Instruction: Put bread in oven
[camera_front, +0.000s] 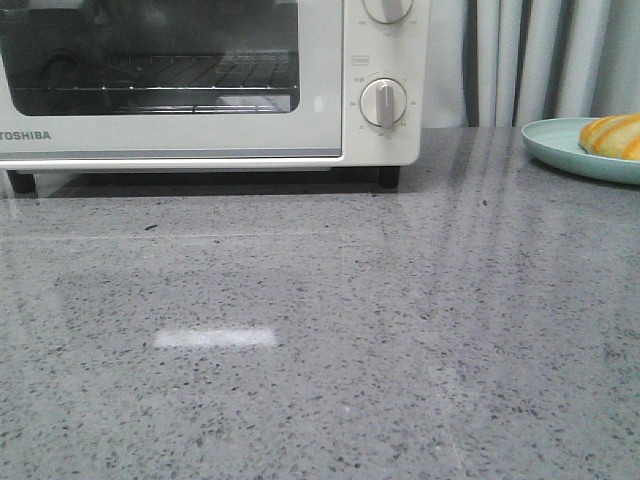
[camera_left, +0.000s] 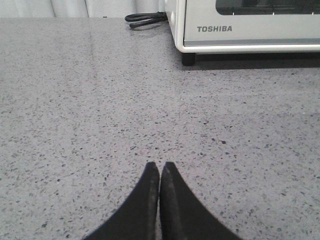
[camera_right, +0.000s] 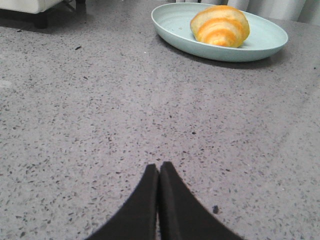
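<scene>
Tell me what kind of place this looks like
Probably a kitchen-style counter, perhaps a staged one. A toaster oven stands on a speckled grey stone countertop, bread sits on a plate, and curtains hang behind.

Only the gripper fingers are visible. The left gripper (camera_left: 159, 167) has two matte black fingers (camera_left: 172, 210), broad at the base and curving to narrow tips. The right gripper (camera_right: 159, 167) is identical: black, smooth, unmarked fingers (camera_right: 175, 210), no visible screws or cables.
</scene>
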